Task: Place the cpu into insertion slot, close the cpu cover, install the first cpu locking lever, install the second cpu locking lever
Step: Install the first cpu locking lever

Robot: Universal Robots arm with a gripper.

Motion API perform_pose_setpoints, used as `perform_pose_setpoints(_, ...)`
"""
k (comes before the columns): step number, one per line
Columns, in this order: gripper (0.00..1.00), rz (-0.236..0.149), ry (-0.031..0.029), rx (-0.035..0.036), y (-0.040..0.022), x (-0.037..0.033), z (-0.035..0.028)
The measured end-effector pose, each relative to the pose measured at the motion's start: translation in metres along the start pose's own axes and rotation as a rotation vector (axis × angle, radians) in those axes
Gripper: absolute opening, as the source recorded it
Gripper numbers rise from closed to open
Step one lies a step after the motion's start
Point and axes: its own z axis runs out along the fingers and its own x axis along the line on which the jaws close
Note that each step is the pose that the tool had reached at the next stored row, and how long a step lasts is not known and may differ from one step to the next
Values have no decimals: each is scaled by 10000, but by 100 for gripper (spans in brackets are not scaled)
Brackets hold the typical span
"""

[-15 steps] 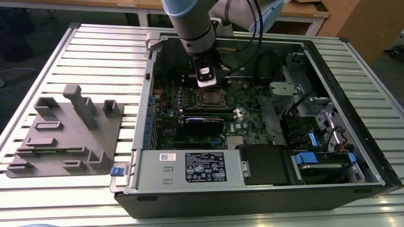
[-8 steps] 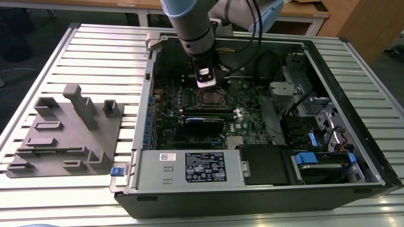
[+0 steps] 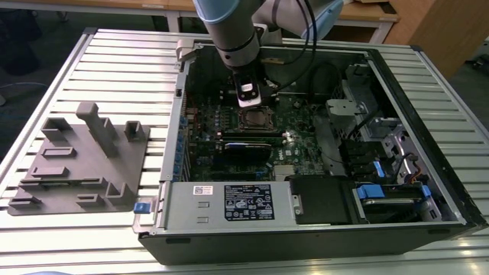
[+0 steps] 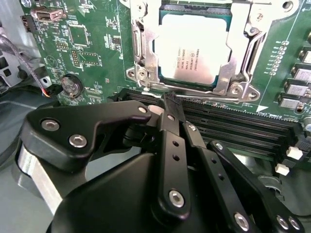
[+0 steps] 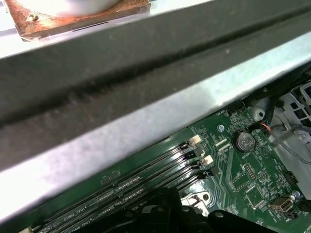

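In the second wrist view the cpu lies flat in the insertion slot, silver top up. The cpu cover is down over it, framing the chip through its window. A thin metal locking lever runs along the socket's edge by the memory slots. My gripper is shut, its black fingertips together at that lever's edge with nothing between them. In the exterior view the gripper hangs just behind the socket inside the open computer case.
Black memory slots lie beside the socket, and a coin battery sits on the green board. The case's metal wall is close to the wrist. A labelled power supply box and a grey fixture sit nearer.
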Motion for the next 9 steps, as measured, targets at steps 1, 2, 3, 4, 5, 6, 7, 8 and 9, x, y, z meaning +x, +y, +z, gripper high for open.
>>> perform_pose_setpoints(1,11,-1,-1,3,0,0,0)
perform_pose_setpoints(2,11,-2,-1,5,0,0,0)
perform_pose_setpoints(3,11,-2,-1,7,0,0,0)
perform_pose_setpoints(4,11,-3,-1,8,0,0,0)
perform_pose_setpoints(5,11,-3,0,9,1,-1,-1)
perform_pose_setpoints(6,11,-4,1,13,3,-2,-9)
perform_pose_setpoints(7,11,-3,0,10,7,-5,-20)
perform_pose_setpoints(8,11,-3,-1,8,11,-8,-32)
perform_pose_setpoints(9,11,-3,-1,7,13,-9,-37)
